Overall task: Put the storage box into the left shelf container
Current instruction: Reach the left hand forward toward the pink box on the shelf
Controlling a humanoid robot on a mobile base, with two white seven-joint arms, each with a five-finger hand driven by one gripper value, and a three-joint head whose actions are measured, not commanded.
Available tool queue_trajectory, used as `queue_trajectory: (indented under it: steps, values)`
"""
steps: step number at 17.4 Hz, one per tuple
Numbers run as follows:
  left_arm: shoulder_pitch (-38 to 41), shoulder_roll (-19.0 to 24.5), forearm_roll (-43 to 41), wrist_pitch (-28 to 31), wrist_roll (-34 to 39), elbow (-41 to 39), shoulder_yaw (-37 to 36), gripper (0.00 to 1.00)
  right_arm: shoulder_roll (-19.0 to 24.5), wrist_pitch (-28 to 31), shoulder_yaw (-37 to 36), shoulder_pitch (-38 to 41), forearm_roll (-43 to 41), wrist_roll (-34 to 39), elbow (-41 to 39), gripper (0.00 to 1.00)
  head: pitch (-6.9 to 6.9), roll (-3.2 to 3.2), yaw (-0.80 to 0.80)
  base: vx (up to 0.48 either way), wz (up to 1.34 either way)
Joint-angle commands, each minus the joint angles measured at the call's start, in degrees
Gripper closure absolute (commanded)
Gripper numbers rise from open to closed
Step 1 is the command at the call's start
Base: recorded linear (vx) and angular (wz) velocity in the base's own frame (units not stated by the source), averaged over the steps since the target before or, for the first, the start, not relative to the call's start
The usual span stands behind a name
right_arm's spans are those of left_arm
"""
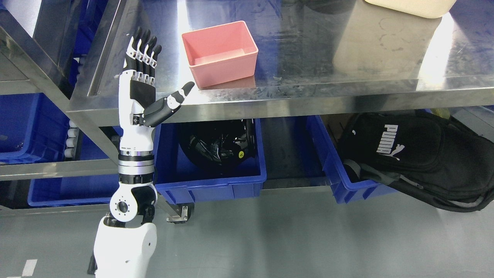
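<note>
From the head view, a glossy pink plastic storage box (220, 52), rectangular and open-topped, sits near the front edge of the scuffed steel table (347, 58). The left hand (148, 83) stands just beside it, fingers straight, thumb spread, holding nothing. Blue bins (216, 181) sit below.

The left hand (144, 83), fingers straight and thumb spread, holds nothing and stands upright just left of the pink box (220, 52) on the steel table (328, 92), above blue bins (216, 181) below.
</note>
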Motion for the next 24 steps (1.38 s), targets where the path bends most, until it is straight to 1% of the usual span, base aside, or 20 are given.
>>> queue_trajectory:
  steps: [1,3,5,6,7,8,9,10,12,14,15,16,18,21,24]
  values:
    - [-1.29,0.67,0.03,0.45,-0.29,-0.10,1.88,0.00,-1.00,-0.01,-0.27,0.53,0.09,-0.02,-1.00,0.00,0.00,0.00,0.00,0.000,0.00]
    - [-6.28,0.67,-0.06,3.42,-2.48,-0.01,6.70,0.00,-1.00,-0.01,-0.27,0.53,0.09,-0.02,-1.00,0.00,0.00,0.00,0.00,0.000,0.00]
    - [-14.97,0.71,-0.06,13.06,-12.72,0.87,14.26,0.00,-1.00,-0.01,-0.27,0.53,0.09,-0.02,-1.00,0.00,0.00,0.00,0.00,0.000,0.00]
    - [-19.45,5.86,-0.24,18.51,-22.17,1.91,15.68,0.00,-1.00,-0.01,-0.27,0.53,0.09,-0.02,-1.00,0.00,0.00,0.00,0.00,0.000,0.00]
    - [-22.36,11.30,-0.76,21.52,-30.62,2.80,15.61,0.00,-1.00,-0.01,-0.27,0.53,0.09,-0.02,-1.00,0.00,0.00,0.00,0.00,0.000,0.00]
    - [-25.27,15.01,-2.07,23.38,-36.19,3.59,15.17,0.00,-1.00,-0.01,-0.27,0.53,0.09,-0.02,-1.00,0.00,0.00,0.00,0.00,0.000,0.00]
    - [-27.03,17.75,-4.35,24.53,-39.11,4.38,13.69,0.00,-1.00,-0.01,-0.27,0.53,0.09,-0.02,-1.00,0.00,0.00,0.00,0.00,0.001,-0.01]
    - [-28.36,19.78,-7.41,25.58,-39.75,5.34,11.07,0.00,-1.00,-0.01,-0.27,0.53,0.09,-0.02,-1.00,0.00,0.00,0.00,0.00,0.001,-0.01]
    - [-30.56,22.51,-11.56,26.64,-41.24,5.88,3.96,0.00,-1.00,-0.01,-0.27,0.53,0.09,-0.02,-1.00,0.00,0.00,0.00,0.00,0.000,0.00]
    - [-32.58,22.87,-14.28,27.26,-44.22,6.75,-3.86,0.00,-1.00,-0.01,-0.27,0.53,0.09,-0.02,-1.00,0.00,0.00,0.00,0.00,0.000,0.00]
    - [-33.72,22.61,-16.04,28.48,-45.20,7.72,-6.77,0.00,-1.00,-0.01,-0.27,0.53,0.09,-0.02,-1.00,0.00,0.00,0.00,0.00,0.000,0.00]
    - [-35.99,21.83,-18.06,31.80,-45.73,8.60,-9.85,0.00,-1.00,-0.01,-0.27,0.53,0.09,-0.02,-1.00,0.00,0.00,0.00,0.00,0.000,0.00]
    - [-38.64,19.45,-18.52,36.56,-46.52,10.70,-14.16,0.00,-1.00,-0.01,-0.27,0.53,0.09,-0.02,-1.00,0.00,0.00,0.00,0.00,0.000,0.00]
    - [-40.58,17.69,-20.18,37.90,-48.02,13.35,-17.69,0.01,-1.00,-0.01,-0.27,0.53,0.09,-0.02,-1.00,0.00,0.00,0.00,0.00,0.000,0.00]
    - [-41.55,15.23,-22.30,38.07,-51.88,14.23,-18.49,0.02,-1.00,-0.01,-0.27,0.53,0.09,-0.02,-1.00,0.00,0.00,0.00,0.00,0.000,0.00]
